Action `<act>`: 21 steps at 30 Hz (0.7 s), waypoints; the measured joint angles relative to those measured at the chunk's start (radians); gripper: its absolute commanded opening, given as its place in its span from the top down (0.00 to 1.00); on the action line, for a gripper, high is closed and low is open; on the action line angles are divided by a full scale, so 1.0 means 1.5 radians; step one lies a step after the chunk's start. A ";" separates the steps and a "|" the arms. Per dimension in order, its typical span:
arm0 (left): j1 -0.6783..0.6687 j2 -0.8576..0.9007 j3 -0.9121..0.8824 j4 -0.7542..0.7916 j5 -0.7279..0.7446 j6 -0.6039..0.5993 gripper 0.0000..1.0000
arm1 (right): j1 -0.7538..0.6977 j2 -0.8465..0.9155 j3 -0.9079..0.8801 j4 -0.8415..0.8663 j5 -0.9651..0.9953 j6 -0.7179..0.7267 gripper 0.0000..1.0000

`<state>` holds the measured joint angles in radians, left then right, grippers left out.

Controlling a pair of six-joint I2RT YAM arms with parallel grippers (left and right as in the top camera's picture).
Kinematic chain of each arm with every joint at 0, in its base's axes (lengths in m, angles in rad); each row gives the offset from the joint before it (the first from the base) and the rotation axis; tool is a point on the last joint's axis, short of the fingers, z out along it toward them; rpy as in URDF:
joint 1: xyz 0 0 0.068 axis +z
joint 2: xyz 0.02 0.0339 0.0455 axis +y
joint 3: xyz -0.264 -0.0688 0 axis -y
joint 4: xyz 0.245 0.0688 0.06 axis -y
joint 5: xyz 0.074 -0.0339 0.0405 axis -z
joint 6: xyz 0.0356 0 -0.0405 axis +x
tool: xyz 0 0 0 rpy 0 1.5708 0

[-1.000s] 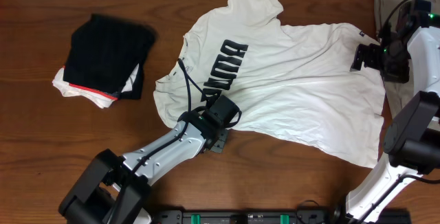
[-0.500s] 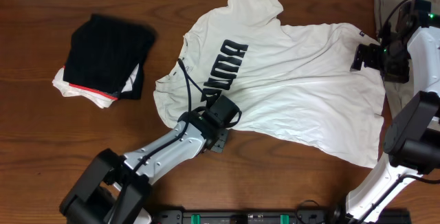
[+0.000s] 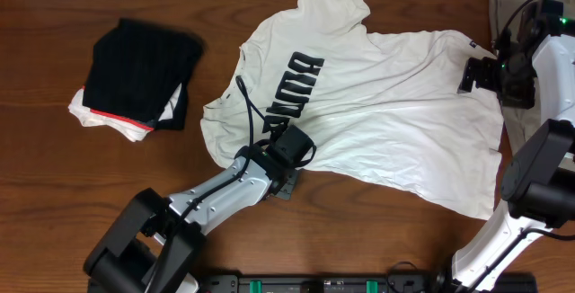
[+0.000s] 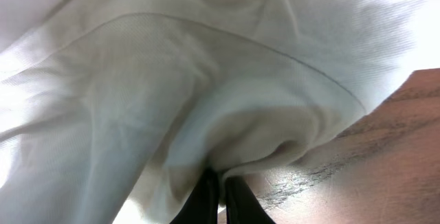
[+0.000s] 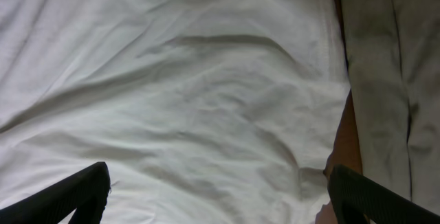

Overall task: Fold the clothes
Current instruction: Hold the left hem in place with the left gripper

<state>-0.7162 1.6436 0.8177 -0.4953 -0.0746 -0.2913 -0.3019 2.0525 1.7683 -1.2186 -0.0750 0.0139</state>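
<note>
The clothes, a white T-shirt (image 3: 377, 95) with black block lettering, lie spread across the middle of the wooden table. My left gripper (image 3: 289, 174) sits at the shirt's near edge, shut on a fold of its white cloth (image 4: 227, 148), which bunches up between the two dark fingers (image 4: 206, 200). My right gripper (image 3: 474, 75) hovers over the shirt's right end by the small black tag. In the right wrist view it (image 5: 220, 196) stands wide open over the white cloth (image 5: 179, 86), with nothing between its fingers.
A black folded garment with a red edge (image 3: 139, 73) lies at the far left on a bit of white cloth. An olive-grey cloth (image 3: 530, 140) lies flat at the right edge, beside the shirt's end (image 5: 385, 80). Bare wood (image 3: 90, 185) shows at the front left.
My left gripper has closed on the fold at the shirt's near edge. The right arm and the shirt have not visibly moved.
</note>
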 measured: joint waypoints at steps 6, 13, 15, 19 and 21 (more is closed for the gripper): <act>0.000 0.000 0.012 -0.068 0.008 0.000 0.94 | 0.000 0.000 0.000 0.000 0.000 0.000 0.01; 0.000 -0.037 0.050 -0.144 0.102 -0.005 0.94 | 0.000 0.000 0.000 0.000 0.000 0.000 0.01; 0.000 -0.042 0.054 -0.154 0.132 -0.013 0.94 | 0.000 0.000 0.000 0.000 0.000 0.000 0.01; -0.002 -0.043 0.054 -0.180 0.181 -0.036 0.93 | 0.000 0.000 0.000 0.000 0.000 0.000 0.01; -0.005 -0.043 0.054 -0.189 0.193 -0.049 0.92 | 0.000 0.000 0.000 0.000 0.000 0.000 0.01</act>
<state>-0.7242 1.5784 0.8989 -0.7792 0.2153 -0.3653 -0.3019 2.0525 1.7683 -1.2186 -0.0750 0.0135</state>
